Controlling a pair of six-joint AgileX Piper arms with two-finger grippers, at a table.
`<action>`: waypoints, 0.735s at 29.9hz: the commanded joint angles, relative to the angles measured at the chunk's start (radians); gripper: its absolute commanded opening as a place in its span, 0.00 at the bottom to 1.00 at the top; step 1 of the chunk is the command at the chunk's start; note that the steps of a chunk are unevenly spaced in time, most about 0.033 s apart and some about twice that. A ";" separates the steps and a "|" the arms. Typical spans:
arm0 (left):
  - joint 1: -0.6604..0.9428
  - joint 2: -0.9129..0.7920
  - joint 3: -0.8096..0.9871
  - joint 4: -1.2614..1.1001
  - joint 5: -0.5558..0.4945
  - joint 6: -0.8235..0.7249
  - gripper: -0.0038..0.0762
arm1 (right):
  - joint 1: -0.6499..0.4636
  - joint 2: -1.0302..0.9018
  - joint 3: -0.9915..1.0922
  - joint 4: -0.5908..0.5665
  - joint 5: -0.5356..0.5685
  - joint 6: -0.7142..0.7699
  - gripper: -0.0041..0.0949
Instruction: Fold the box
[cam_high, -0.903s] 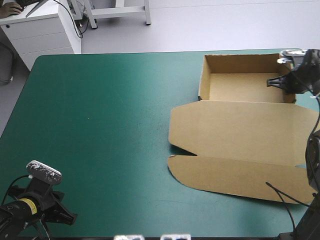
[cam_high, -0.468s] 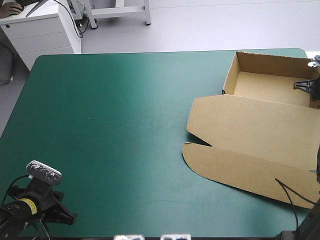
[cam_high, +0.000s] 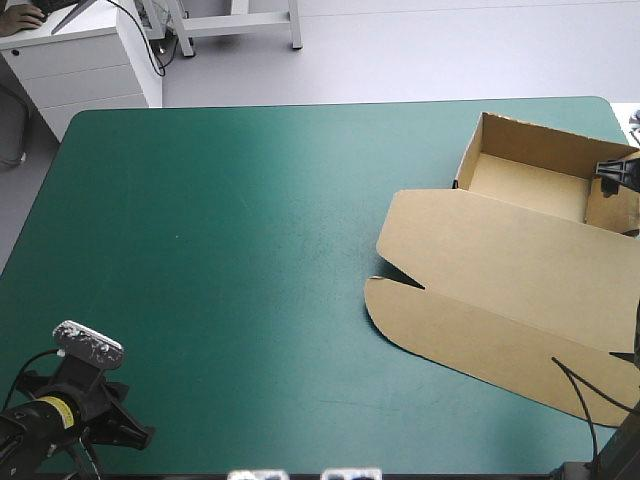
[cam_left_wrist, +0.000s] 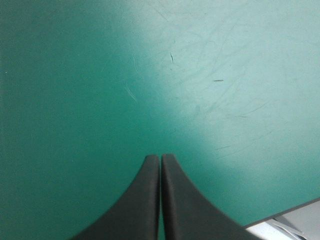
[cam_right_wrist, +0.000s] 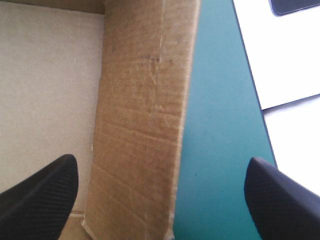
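Teal-green table (cam_high: 200, 250), box (cam_high: 500, 270) lies open around 3 o'clock, right by the edge. Right gripper (cam_right_wrist: 160, 167) is spread wide, straddling the box's right wall (cam_right_wrist: 145, 100). I'd centre that wall before pinching so nothing skids. Left gripper (cam_left_wrist: 160, 159) is clenched on nothing at 7 o'clock, well apart from the box.

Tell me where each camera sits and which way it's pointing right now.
High view: above and behind the robot, looking forward and down at the table and box; left arm shows at the near-left corner.
Left wrist view: above the left gripper, looking down at bare table; its shut fingers show.
Right wrist view: above the right gripper, looking down the box's wall; its open fingers straddle it.
High and right wrist views share the box.
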 joint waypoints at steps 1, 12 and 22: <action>0.000 0.005 -0.023 0.008 -0.044 -0.006 0.04 | -0.007 -0.119 -0.034 0.022 -0.004 0.007 0.81; 0.000 0.005 -0.023 0.005 -0.051 0.024 0.04 | -0.005 -0.322 -0.034 0.218 0.074 -0.028 0.03; 0.000 0.005 -0.023 -0.038 -0.058 0.021 0.04 | 0.195 -0.480 -0.021 0.384 0.165 -0.180 0.03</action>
